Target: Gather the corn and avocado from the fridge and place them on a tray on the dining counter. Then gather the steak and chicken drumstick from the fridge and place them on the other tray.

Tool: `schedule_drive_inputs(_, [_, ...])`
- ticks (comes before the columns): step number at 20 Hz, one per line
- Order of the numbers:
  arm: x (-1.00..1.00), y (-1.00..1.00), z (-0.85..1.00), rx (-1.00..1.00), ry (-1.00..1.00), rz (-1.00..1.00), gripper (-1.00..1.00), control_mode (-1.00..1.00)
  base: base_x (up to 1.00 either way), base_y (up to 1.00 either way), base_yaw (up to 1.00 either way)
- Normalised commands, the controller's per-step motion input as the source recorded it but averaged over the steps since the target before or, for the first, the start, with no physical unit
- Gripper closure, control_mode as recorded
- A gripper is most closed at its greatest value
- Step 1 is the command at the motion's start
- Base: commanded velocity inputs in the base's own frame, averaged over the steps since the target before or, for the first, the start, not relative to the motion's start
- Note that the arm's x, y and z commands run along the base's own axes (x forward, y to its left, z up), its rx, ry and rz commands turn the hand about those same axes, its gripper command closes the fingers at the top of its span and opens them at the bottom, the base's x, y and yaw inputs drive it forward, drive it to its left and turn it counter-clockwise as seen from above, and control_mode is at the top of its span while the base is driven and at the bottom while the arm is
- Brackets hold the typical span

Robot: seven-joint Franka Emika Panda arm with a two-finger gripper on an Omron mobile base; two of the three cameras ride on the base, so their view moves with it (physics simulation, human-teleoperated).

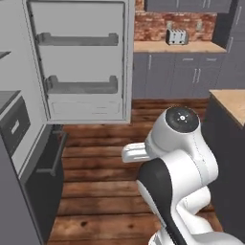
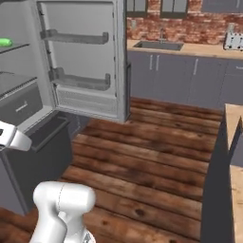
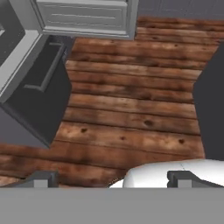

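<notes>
My gripper (image 3: pixel 113 178) hangs open over the wooden floor (image 3: pixel 131 100), its two dark fingertips (image 3: pixel 41 178) wide apart with nothing between them. The fridge (image 2: pixel 19 85) stands open at the left with its door (image 1: pixel 79 57) swung wide, and the door racks are bare. A small green item (image 2: pixel 4 42) lies on an upper fridge shelf; I cannot tell whether it is the avocado. The rest of the fridge's inside is cut off at the frame edge, so the corn, steak and chicken drumstick are hidden. The dining counter (image 1: pixel 229 103) is to the right, its trays out of view.
A dark bottom drawer (image 3: pixel 41 87) sits shut in the fridge. Grey cabinets line the back wall, with a toaster (image 1: pixel 176 36) and a sink (image 2: pixel 159 45) on their counter. My folded arm (image 1: pixel 177 167) is in the foreground.
</notes>
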Motion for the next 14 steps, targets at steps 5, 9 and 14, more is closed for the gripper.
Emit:
schedule_drive_inputs(5, [0.00,0.00,0.00,0.00,0.00,0.00,-1.00,1.00,0.87,0.22,0.29])
schedule_drive_inputs(9, [0.00,0.00,0.00,0.00,0.00,0.00,-1.00,1.00,0.87,0.33,0.38])
schedule_drive_inputs(14, [0.00,0.00,0.00,0.00,0.00,0.00,-1.00,1.00,0.77,0.21,0.37])
